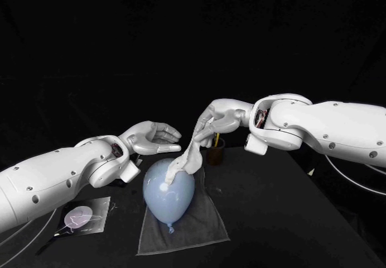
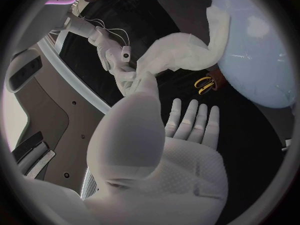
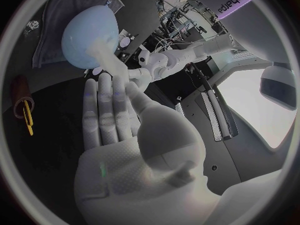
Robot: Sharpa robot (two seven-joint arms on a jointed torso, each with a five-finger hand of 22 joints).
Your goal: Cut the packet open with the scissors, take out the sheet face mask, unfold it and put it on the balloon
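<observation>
Head view. Right hand [image 1: 209, 125] pinches the upper end of the sheet face mask [image 1: 191, 156], raised above the table. The mask hangs as a bunched strip, its long axis slanting down toward the robot's left. Its lower end touches the top of the balloon [image 1: 169, 190], which lies on a grey cloth [image 1: 201, 223] with its knot toward the robot. Left hand [image 1: 153, 138] holds nothing, fingers apart and part-curled, just beside the strip's lower half.

Left wrist view. Left fingers lie straight with the palm bare. The mask is beyond the fingertips, and the scissors [image 2: 203, 84] are farther off.

Right wrist view. The strip runs from the right fingers [image 3: 94, 110] to the balloon. Unfolding probably falls to the left hand, the nearer one to the free end.
</observation>
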